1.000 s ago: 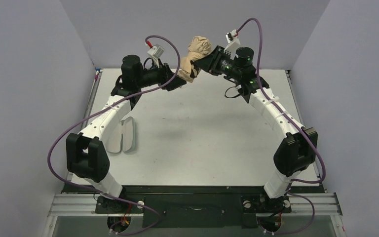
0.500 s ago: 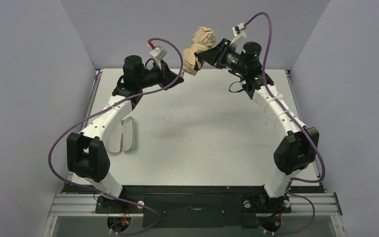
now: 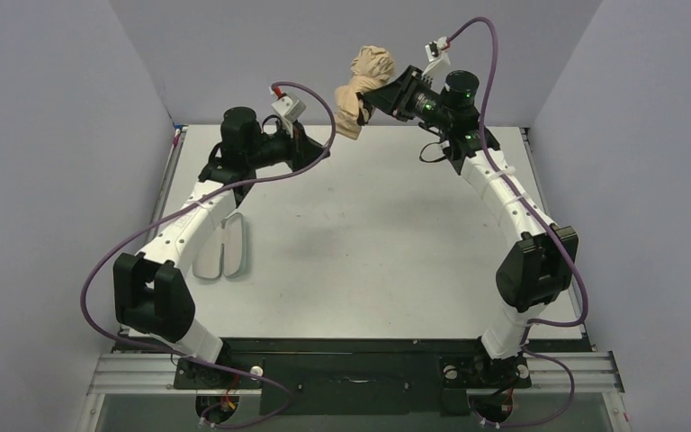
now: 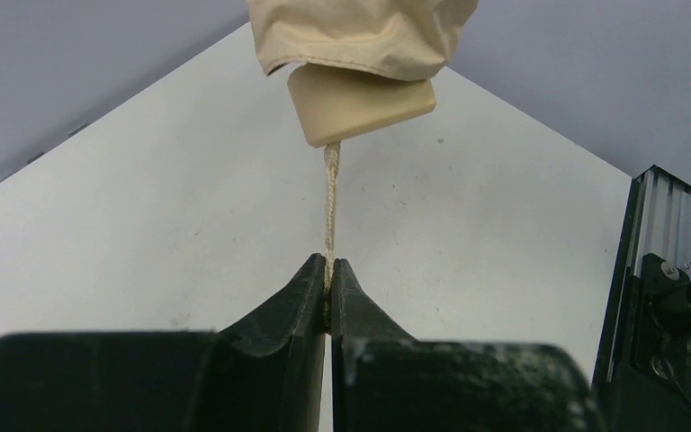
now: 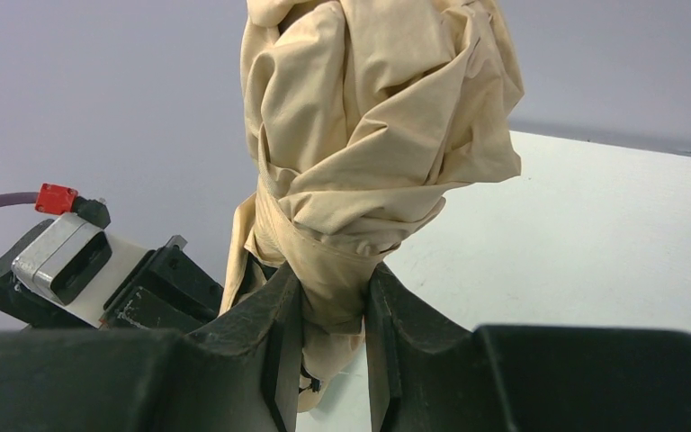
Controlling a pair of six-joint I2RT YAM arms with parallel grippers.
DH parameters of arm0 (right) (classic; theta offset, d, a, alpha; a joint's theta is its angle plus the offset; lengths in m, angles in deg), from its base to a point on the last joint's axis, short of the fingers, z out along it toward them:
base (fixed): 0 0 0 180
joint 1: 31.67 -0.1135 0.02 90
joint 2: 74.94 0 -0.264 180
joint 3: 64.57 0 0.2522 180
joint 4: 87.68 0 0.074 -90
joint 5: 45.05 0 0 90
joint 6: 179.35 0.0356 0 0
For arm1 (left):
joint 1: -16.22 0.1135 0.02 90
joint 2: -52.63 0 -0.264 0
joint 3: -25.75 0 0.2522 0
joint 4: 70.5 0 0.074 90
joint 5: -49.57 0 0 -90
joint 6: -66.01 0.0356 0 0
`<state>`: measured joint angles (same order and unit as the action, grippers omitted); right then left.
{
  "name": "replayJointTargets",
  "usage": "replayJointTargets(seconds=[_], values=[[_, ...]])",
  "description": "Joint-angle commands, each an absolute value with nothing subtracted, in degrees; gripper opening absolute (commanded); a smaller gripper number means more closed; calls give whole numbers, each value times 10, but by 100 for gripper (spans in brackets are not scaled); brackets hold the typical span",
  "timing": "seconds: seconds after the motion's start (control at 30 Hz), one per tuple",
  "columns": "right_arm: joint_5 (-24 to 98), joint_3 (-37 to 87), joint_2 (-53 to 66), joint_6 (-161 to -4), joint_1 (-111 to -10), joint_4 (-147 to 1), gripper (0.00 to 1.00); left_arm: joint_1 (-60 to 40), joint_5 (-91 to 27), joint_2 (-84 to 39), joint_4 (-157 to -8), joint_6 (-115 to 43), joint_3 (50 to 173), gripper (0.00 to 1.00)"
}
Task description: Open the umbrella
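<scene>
The umbrella (image 3: 364,83) is folded and hangs in the air above the far edge of the bench (image 3: 369,234), between the two arms. Its tan canopy (image 5: 378,153) is bunched in loose, crumpled folds. The right gripper (image 5: 333,310) is clamped around the narrow waist of the fabric bundle, and the wider mass bulges beyond its fingers. At the lower end a small, blocky tan handle (image 4: 361,103) pokes out of the hem. A thin braided strap (image 4: 330,211) runs straight from it into the left gripper (image 4: 328,286), whose jaws are pressed together on the cord. A pale sleeve (image 3: 225,247) lies flat on the bench near the left arm.
</scene>
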<state>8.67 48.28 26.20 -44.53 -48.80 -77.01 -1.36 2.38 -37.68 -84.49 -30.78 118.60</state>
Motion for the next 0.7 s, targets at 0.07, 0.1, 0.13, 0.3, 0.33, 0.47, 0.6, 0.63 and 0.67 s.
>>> replayJointTargets(seconds=[0.07, 0.1, 0.13, 0.3, 0.33, 0.47, 0.6, 0.63, 0.67], values=[[144, 536, 232, -442, -448, -874, 0, -3, 28, -342, -960, -245, 1150, 0], [145, 536, 232, -442, -446, -874, 0, -2, 28, -340, -965, -226, 1148, 0], [148, 536, 230, -440, -446, -874, 0, -2, 28, -337, -973, -219, 1144, 0], [152, 541, 231, -432, -446, -878, 0, -2, 29, -334, -991, -197, 1138, 0], [153, 544, 232, -433, -445, -877, 0, -2, 29, -334, -998, -193, 1138, 0], [158, 551, 233, -438, -442, -874, 0, 0, 33, -331, -1011, -181, 1138, 0], [159, 545, 229, -450, -443, -863, 0, 3, 23, -330, -996, -202, 1161, 56], [161, 538, 225, -453, -445, -860, 0, 3, 19, -330, -991, -208, 1174, 67], [162, 533, 224, -458, -446, -854, 0, 4, 13, -331, -979, -219, 1182, 69]])
